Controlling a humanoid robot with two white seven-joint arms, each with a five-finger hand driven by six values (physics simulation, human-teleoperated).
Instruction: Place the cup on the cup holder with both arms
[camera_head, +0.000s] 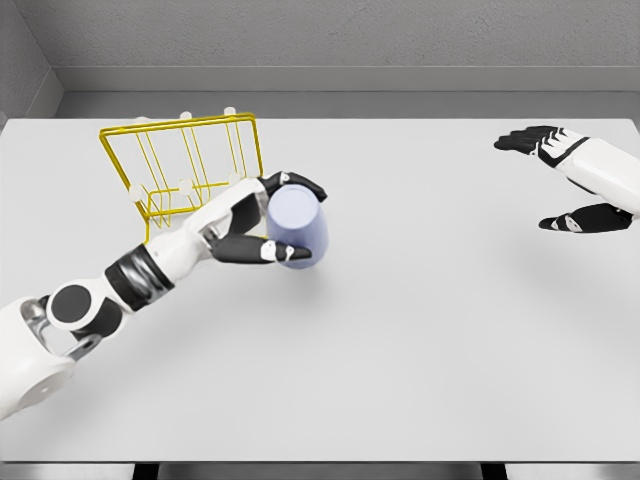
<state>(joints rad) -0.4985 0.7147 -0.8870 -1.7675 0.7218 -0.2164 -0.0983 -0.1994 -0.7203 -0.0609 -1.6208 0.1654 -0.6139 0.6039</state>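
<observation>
left robot hand (262, 222) round lavender cup (297, 227) by yellow wire rack (185, 165), right robot hand (570, 180) wide, fingers spread, w/ nothing

White arms (170, 255) – blk fingers (255, 250).

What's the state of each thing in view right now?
cup: tilted, gripped by the left robot hand, beside the rack.
left robot hand: shut on the cup, fingers wrapped around its side.
right robot hand: open, fingers spread, holding nothing, at the right edge.
rack: yellow wire, standing on the table, no cup on it yet.
table: white.
</observation>
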